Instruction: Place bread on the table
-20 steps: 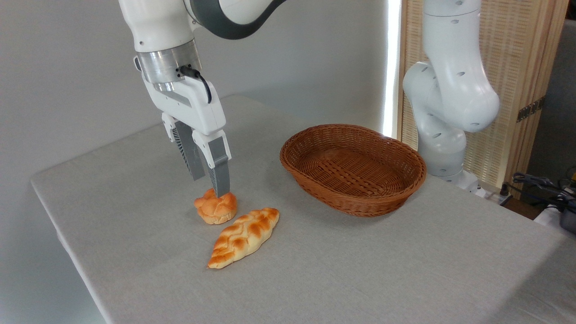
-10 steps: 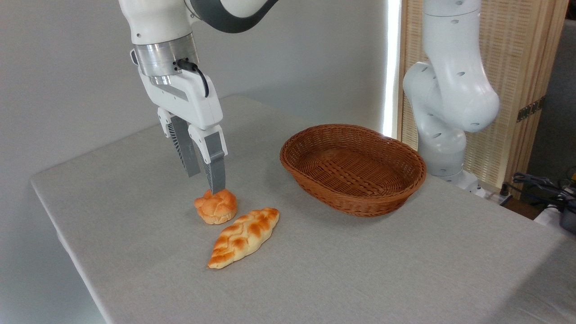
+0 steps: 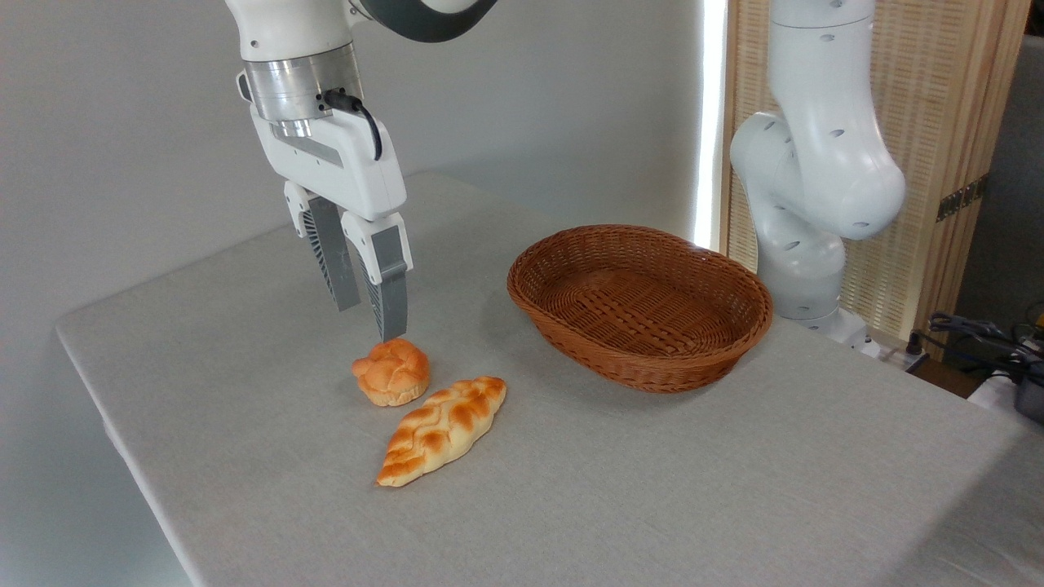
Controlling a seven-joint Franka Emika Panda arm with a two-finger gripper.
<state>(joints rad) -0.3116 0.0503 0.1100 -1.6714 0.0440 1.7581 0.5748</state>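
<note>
Bare table [image 3: 652, 489] surrounds the bread [image 3: 441, 430], save the bun [image 3: 392, 372] touching its upper-left side.

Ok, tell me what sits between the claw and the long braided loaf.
The small round bun, directly under the claw and beside the loaf, in the fixed camera's view.

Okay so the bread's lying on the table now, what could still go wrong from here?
1. The open gripper hangs well above the round bun; a deep dip could clip it.
2. The bun looks as if it touches the braided loaf, so a knocked bun would likely shift the loaf.
3. Both lie on the table towards its left edge; a hard push could send one off.
</note>
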